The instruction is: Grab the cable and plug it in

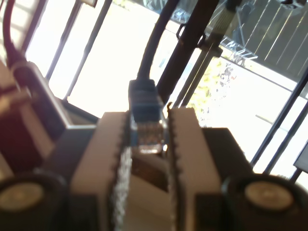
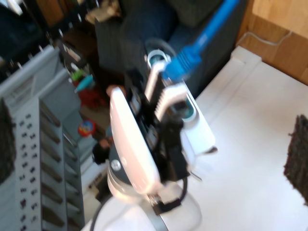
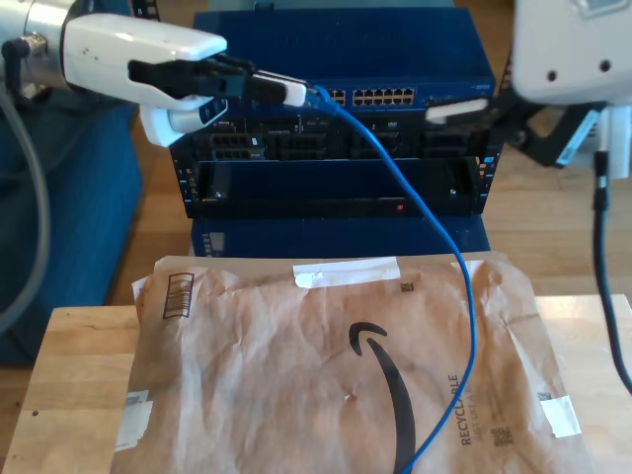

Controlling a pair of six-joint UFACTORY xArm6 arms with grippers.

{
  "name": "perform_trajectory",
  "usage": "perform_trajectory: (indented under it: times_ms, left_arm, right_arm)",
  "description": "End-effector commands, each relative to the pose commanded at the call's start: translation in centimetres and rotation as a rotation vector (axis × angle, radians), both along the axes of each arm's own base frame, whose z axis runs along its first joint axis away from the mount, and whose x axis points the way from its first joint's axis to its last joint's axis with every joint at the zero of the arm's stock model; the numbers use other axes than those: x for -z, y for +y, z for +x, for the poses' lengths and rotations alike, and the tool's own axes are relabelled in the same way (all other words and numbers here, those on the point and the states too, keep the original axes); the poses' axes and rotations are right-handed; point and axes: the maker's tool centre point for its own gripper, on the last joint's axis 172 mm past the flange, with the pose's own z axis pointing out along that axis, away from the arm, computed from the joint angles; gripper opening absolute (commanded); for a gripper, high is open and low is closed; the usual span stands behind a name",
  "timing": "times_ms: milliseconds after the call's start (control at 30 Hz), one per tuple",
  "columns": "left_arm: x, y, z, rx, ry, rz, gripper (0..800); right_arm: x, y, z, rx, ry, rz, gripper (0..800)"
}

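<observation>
Clearly the cable (image 1: 144,103) is in the grip of my first gripper (image 1: 148,122): in the first wrist view its small clear-tinted plug sits upright between the two ridged pads, which are pressed together on it, and the boot and cord rise out of the jaws looking dark against a glaring bright background. In the second wrist view the same cable (image 2: 192,55) shows its true bright blue, leaving my first gripper (image 2: 166,89) toward the upper right of the frame.

In the exterior view the cable (image 3: 434,227) starts at my first gripper (image 3: 296,94) in the upper left. It arcs down to the right and drops across the brown paper mailer (image 3: 296,375) to the bottom edge, where it is cut off. The plug end only overlaps the row of ports on the dark blue switch (image 3: 395,97) in the view; it is held high in the air, well away from it.

My second gripper (image 3: 459,109) hangs at the upper right of the exterior view in front of the same rack, well apart from the cable end; its jaws are spread. The mailer covers most of the wooden table (image 3: 69,375), bare along the exterior view's left edge.
</observation>
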Motion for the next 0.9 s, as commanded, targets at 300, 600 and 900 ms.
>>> perform_trajectory:
  times_ms: [300,600,900]
  left_arm:
    - [-2.0,0.0,-1.7,0.083,0.090,-0.097,3]
    - [-2.2,0.6,-1.8,0.125,0.141,-0.167,3]
    - [-2.2,0.7,-2.1,0.135,0.150,-0.179,3]
  right_arm:
    - [-2.1,0.5,-0.7,-0.018,-0.159,0.030,797]
    - [-1.5,0.8,-1.4,-0.038,-0.236,0.028,798]
    - [0.0,3.1,-1.0,-0.056,-0.330,0.051,794]
